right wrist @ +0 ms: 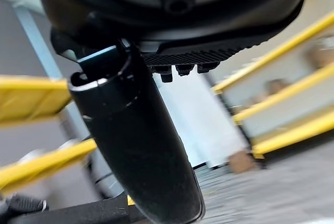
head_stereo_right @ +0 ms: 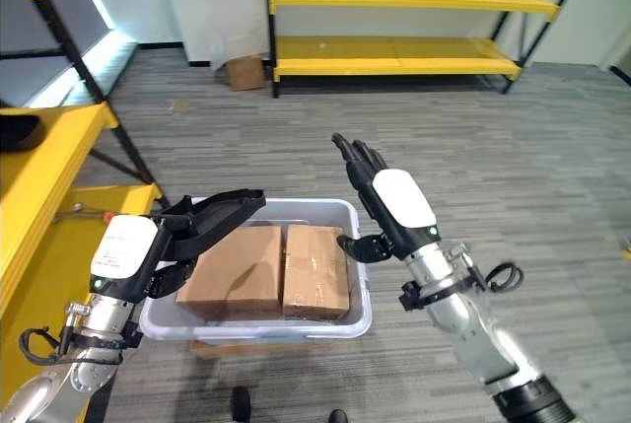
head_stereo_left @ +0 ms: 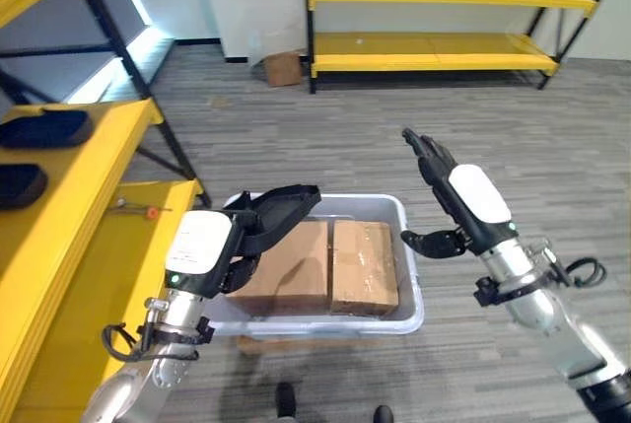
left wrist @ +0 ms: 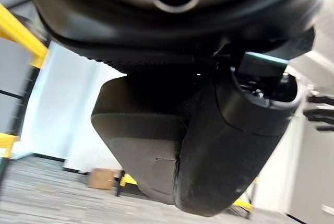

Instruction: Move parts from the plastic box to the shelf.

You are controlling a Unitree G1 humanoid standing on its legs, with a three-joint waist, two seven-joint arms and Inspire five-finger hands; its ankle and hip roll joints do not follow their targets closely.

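Observation:
A pale plastic box point(head_stereo_left: 394, 208) stands on the floor and holds two brown cardboard parcels, one on the left point(head_stereo_left: 291, 270) and one on the right point(head_stereo_left: 365, 265). My left hand point(head_stereo_left: 261, 221) hovers over the box's left side, above the left parcel, fingers closed and holding a dark tray. My right hand point(head_stereo_left: 444, 181) is raised beside the box's right rim, fingers straight and pointing away, thumb point(head_stereo_left: 429, 242) bent toward the box. A yellow shelf point(head_stereo_left: 69, 216) stands at my left.
Two dark trays point(head_stereo_left: 39, 129) lie on the near shelf's middle level. A long yellow rack point(head_stereo_left: 434, 53) with several cardboard boxes stands at the far wall, and a small carton point(head_stereo_left: 283, 68) sits on the floor beside it. Grey plank floor lies between.

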